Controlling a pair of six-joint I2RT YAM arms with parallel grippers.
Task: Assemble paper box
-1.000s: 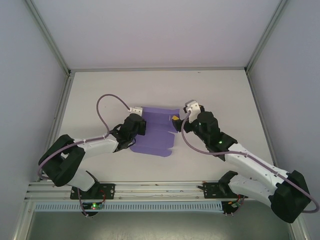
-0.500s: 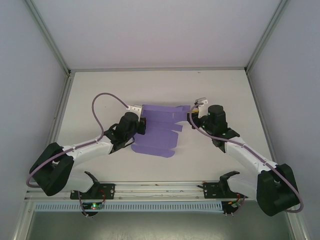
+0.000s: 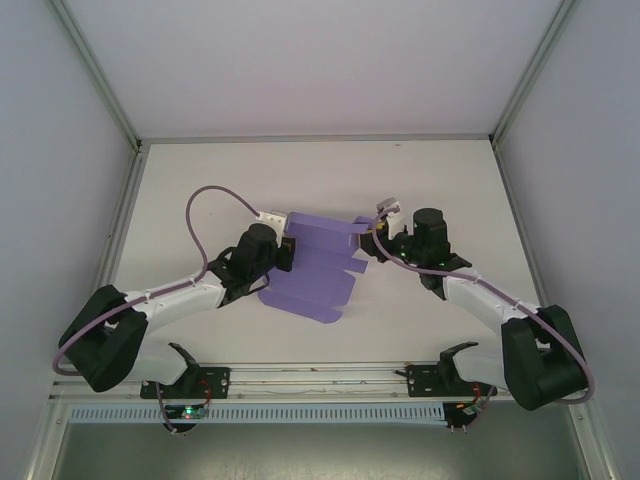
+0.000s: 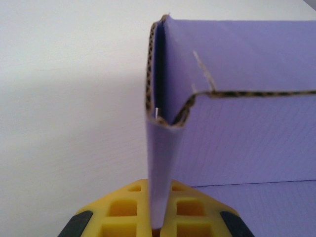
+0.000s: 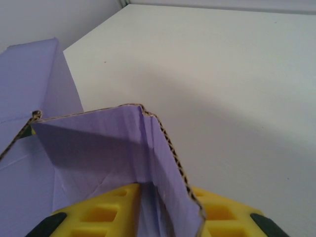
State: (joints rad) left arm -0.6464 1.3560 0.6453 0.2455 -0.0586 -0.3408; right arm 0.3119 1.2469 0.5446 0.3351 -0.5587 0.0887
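Leftmost on the white worktop (image 3: 200, 180), the left arm is reaching in from the near left corner, with a purple cable (image 3: 205, 215) looping above its forearm. The left gripper (image 3: 284, 247) is pinching the left edge of the paper box (image 3: 315, 265). In the left wrist view this gripper (image 4: 157, 217) is clamping a thin upright flap of the lavender card (image 4: 247, 98) between its yellow fingers (image 4: 123, 212), with no gap showing on either side of the flap. The flap is running up into a folded corner, where a wall is bending off to the right and showing its corrugated edge. The box is lying near the middle of the worktop between the two arms, only partly folded: its far panels are standing up while its near panels and flaps are spreading flat toward the arm bases. On the right, the right gripper (image 3: 372, 238) is meeting the box's far right corner. From the right wrist, this gripper (image 5: 165, 212) is closing on a raised, creased wall of the card (image 5: 98, 148), which is passing down between its yellow fingers (image 5: 98, 217).
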